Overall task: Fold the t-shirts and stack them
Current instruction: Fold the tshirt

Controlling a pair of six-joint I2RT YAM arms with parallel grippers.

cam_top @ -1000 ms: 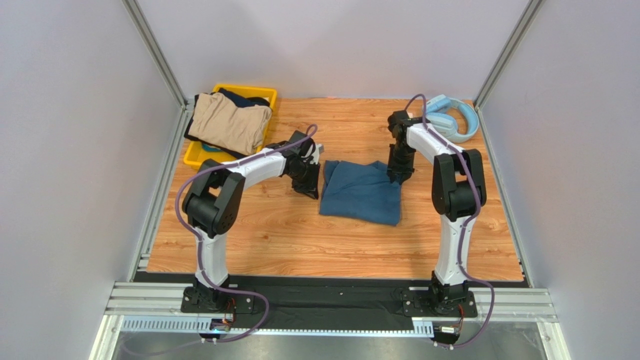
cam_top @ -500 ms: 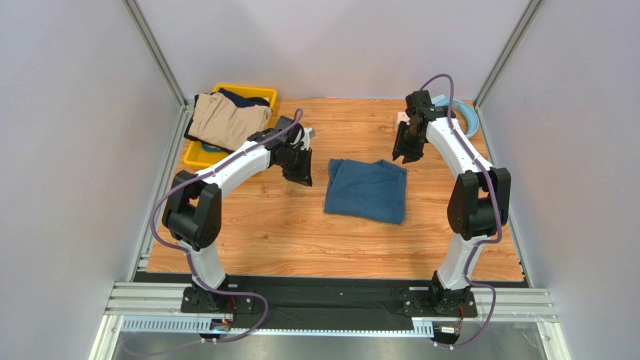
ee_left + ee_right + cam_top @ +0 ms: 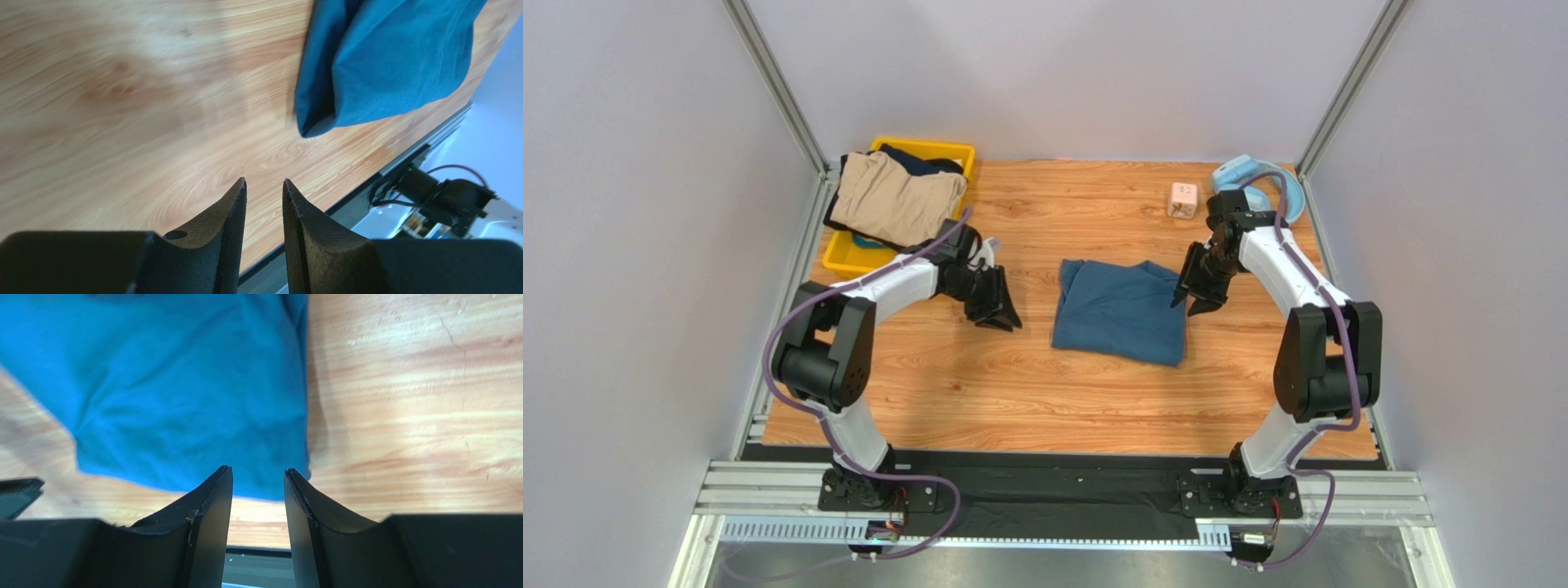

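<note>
On the wooden table [image 3: 1014, 392], the teal-blue t-shirt [image 3: 1120, 312] lies folded into a rough rectangle about midway between the two arms, flat on the boards with a few soft creases.

Just left of the shirt and clear of it, the left gripper [image 3: 1004, 321] points down at bare wood. Its wrist view shows the fingers only narrowly apart with nothing between them, and the shirt's corner well ahead.

At the shirt's right edge, near its far corner, the right gripper [image 3: 1192, 301] hangs with its fingers parted and empty. Its wrist view looks past them onto the blue cloth. Whether the tips touch the fabric I cannot tell.

Farther back and left of the shirt sits a yellow bin [image 3: 837, 255], with a bunched tan garment [image 3: 897, 196] draped over it and a dark navy garment [image 3: 922, 159] behind that. Beyond the shirt to the right stands a small cube [image 3: 1184, 199], and past it, at the table's far corner, lie light-blue headphones [image 3: 1266, 179].
</note>
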